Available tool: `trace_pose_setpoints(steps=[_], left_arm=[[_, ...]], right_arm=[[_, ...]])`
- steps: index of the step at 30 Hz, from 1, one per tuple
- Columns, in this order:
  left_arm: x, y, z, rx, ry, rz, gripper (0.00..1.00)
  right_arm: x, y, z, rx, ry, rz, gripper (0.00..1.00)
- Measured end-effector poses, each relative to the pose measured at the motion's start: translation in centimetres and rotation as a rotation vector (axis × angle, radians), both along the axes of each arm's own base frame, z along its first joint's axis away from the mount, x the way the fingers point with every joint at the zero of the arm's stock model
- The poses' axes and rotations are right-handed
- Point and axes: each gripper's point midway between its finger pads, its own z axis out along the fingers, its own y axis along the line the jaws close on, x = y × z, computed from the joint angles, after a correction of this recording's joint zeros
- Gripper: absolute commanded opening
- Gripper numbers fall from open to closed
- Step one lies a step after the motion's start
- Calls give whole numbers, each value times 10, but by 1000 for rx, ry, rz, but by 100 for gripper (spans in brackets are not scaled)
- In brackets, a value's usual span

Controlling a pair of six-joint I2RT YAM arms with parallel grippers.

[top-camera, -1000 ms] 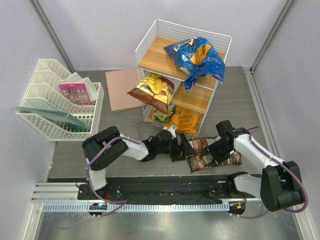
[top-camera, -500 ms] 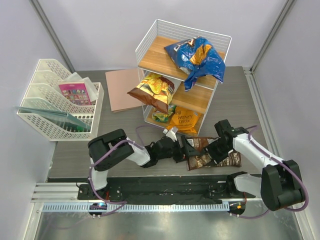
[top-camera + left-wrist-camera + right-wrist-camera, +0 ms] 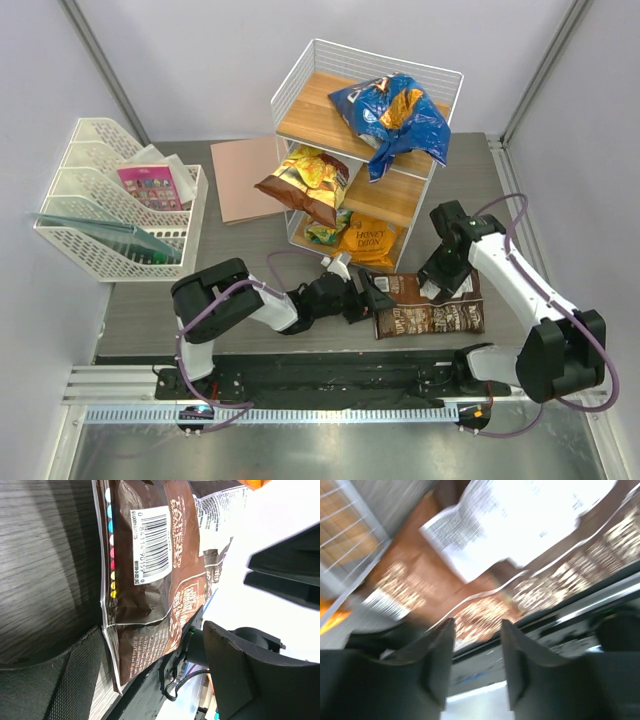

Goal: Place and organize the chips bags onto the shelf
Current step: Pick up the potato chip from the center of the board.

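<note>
The shelf (image 3: 300,80) stands at the back centre. A blue Doritos bag (image 3: 395,115) lies on its top board, and a brown-yellow bag (image 3: 300,180) hangs out of the middle tier. The bottom tier holds an orange Honey Dijon bag (image 3: 368,240) and a small green-yellow bag (image 3: 325,232). The dark brown Sea Salt bag (image 3: 430,318) lies flat on the table in front. My left gripper (image 3: 368,298) is open at the bag's left edge. In the left wrist view the bag (image 3: 150,555) has a corner between the wide jaws. My right gripper (image 3: 438,288) hovers open above the bag (image 3: 485,610).
A white mesh file tray (image 3: 100,250) holding a pink packet (image 3: 150,185) stands at the left. A flat brown board (image 3: 245,178) lies left of the shelf. A black rail (image 3: 330,375) runs along the near table edge, close to the bag.
My right gripper has lifted off the dark brown bag and drawn back toward the shelf. The bag now lies flatter. My left gripper has narrowed slightly.
</note>
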Motion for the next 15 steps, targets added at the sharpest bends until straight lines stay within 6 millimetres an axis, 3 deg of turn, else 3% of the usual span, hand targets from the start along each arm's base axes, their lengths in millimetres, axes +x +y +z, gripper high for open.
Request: trace_pose_setpoints(steps=[1, 2, 8, 10, 15], left_arm=[[0, 0, 0, 0, 0, 0, 82], [1, 1, 0, -2, -1, 1, 84], [5, 6, 2, -6, -8, 13, 87], [8, 9, 2, -10, -10, 21, 87], [12, 8, 2, -29, -9, 23, 87]], right_arm=[[1, -5, -2, -28, 4, 9, 30], [1, -12, -6, -64, 20, 25, 26], [-10, -30, -45, -157, 139, 101, 15], [-15, -31, -55, -160, 162, 117, 3], [-25, -26, -74, -140, 176, 154, 1]])
